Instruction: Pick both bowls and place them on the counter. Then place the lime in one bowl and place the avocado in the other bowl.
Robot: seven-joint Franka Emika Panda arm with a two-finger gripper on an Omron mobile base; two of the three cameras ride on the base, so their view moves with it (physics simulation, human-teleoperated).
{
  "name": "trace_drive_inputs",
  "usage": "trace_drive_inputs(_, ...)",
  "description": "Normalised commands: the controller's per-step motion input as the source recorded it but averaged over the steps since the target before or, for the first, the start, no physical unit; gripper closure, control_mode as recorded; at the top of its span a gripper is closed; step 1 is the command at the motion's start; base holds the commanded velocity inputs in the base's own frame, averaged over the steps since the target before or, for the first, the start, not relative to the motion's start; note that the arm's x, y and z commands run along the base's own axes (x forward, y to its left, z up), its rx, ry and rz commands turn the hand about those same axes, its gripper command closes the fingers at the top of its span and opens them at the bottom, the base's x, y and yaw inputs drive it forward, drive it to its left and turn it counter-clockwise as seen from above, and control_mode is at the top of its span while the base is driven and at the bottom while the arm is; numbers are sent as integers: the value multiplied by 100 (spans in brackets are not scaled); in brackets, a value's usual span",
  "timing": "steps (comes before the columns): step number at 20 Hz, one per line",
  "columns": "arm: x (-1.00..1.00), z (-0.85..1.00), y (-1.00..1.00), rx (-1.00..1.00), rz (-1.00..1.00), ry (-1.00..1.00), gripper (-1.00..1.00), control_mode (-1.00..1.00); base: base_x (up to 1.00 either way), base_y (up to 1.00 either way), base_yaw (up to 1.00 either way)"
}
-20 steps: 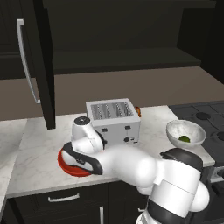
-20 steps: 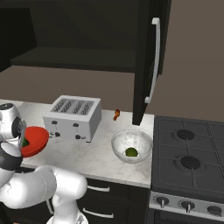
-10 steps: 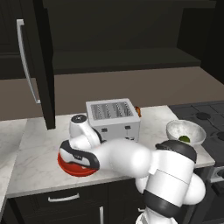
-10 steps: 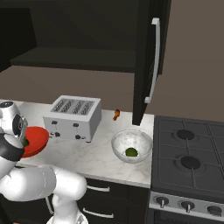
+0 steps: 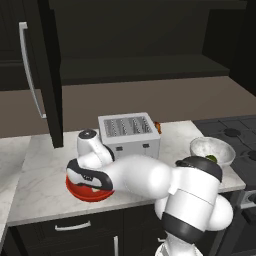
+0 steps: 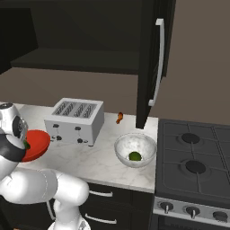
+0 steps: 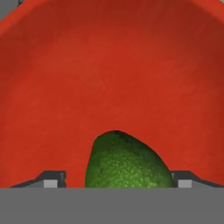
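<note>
Below, on the white marble counter, the red bowl sits near the front edge, left of the toaster, with the arm's hand lowered directly over it. The gripper stands open around the avocado, not holding it, with the fruit between its two finger tips, whose grey inner faces stand just beside the fruit's flanks; a gap shows at its left side. Glossy red bowl wall lies behind the avocado in the hand view. From the right base view, the red bowl shows past the wrist, with a sliver of green at its near rim. To the right of the toaster, the white marbled bowl rests on the counter just beside the stove, with the lime inside it. A small orange object lies against the back wall behind the toaster. An open dark cabinet door hangs above the counter, well apart from the hand.
</note>
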Motion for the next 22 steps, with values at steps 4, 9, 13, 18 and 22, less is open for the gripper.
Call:
trace_drive_inputs(4,-6,3,-9,1,0,0,-100,-100,0,0,0)
trace_drive_inputs(9,-3,16,-11,6,0,0,-100,-100,0,0,0)
trace_drive_inputs(13,-8,22,-16,8,0,0,-100,-100,0,0,0)
trace_drive_inputs(18,-7,23,-19,8,0,0,-100,-100,0,0,0)
trace_drive_inputs(22,-15,27,-28,7,0,0,-100,-100,0,0,0)
